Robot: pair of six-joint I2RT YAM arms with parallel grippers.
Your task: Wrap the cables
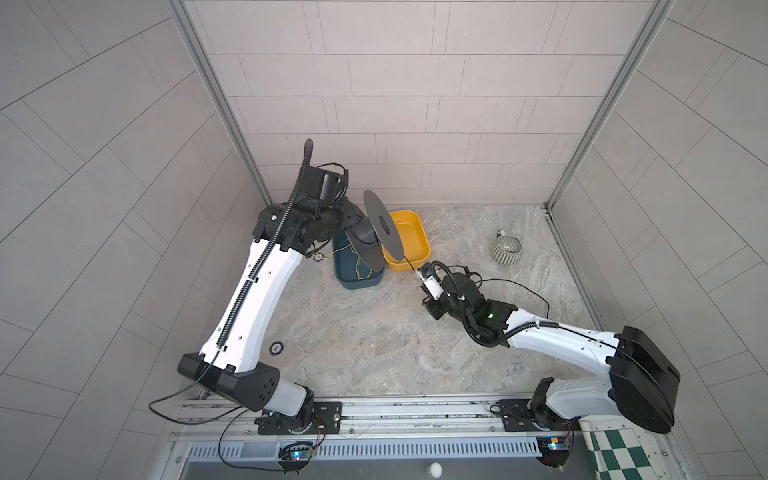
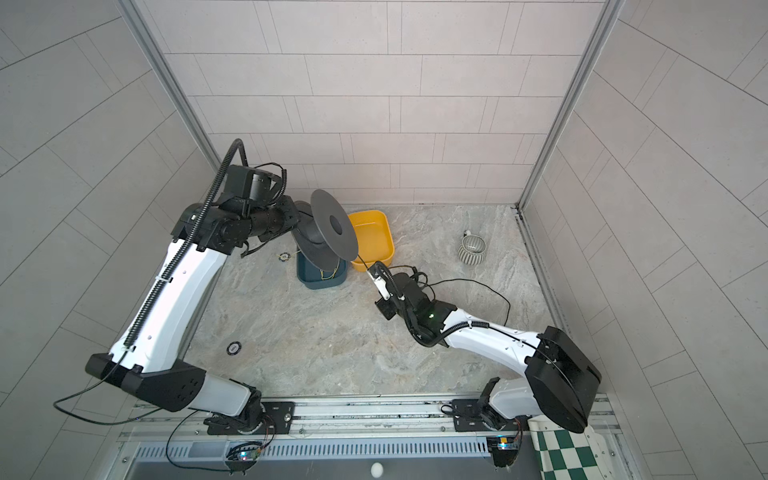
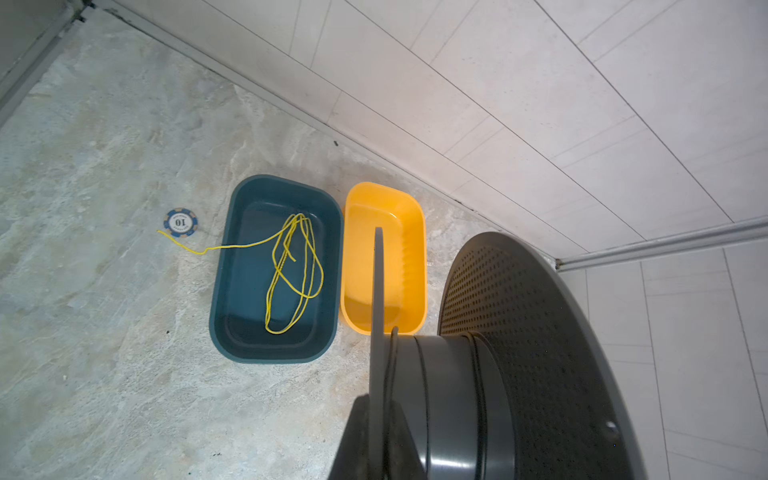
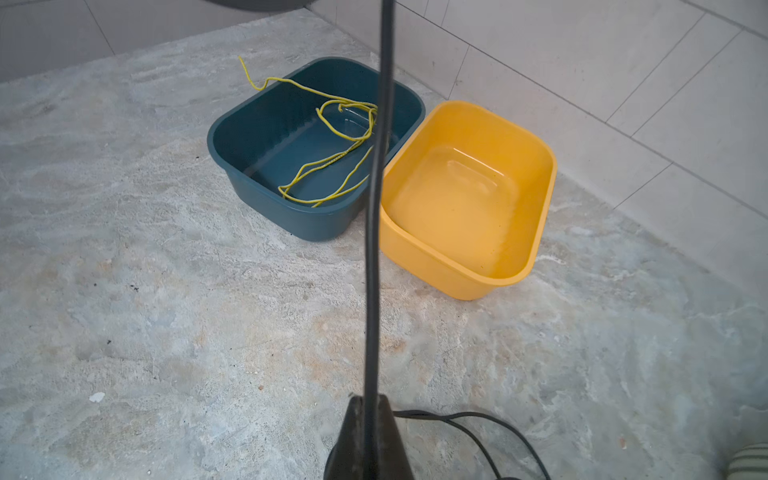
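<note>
A grey spool [image 1: 384,226] hangs above the bins with its axis level, and my left gripper [image 3: 377,405] is shut on the edge of one flange. A few turns of the thin black cable [image 3: 422,374] lie around the hub [image 3: 449,395]. From the spool the cable [image 1: 409,262] runs taut down to my right gripper [image 1: 419,271], which is shut on it [image 4: 376,208] just in front of the yellow bin. Behind that gripper [image 4: 370,405] the rest of the cable [image 1: 523,286] lies in a loose loop on the table.
A blue bin [image 1: 359,284] holding a yellow-green cord [image 3: 291,270] stands beside a yellow bin [image 1: 419,232] at the back. A striped cup [image 1: 508,248] is at the back right. Poker chips [image 1: 277,347] [image 3: 180,223] lie on the left. A checkered mat [image 1: 615,449] sits at the front right.
</note>
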